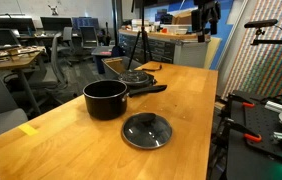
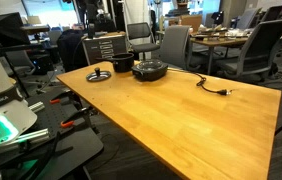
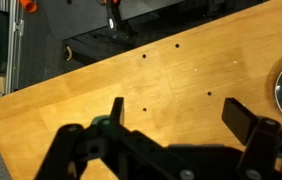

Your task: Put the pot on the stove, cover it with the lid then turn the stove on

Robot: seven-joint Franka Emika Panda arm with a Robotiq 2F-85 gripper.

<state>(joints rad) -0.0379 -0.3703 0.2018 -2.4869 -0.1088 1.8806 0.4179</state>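
**Wooden table (image 1: 181, 110) with the 3 task objects.** The pot (image 1: 105, 100) stands upright on the bare tabletop, not on the stove (image 1: 136, 76). The stove sits just behind the pot, toward the table's far edge. The lid (image 1: 145, 131) lies flat on the wood just beside the pot, on the camera side, knob up. In an exterior view a black power cable (image 2: 213, 89) lies on the table, on the far side of the stove from the pot. In the wrist view the gripper (image 3: 176, 115) hangs over bare wood. Its 2 fingers (image 3: 237, 117) are spread wide and hold nothing.
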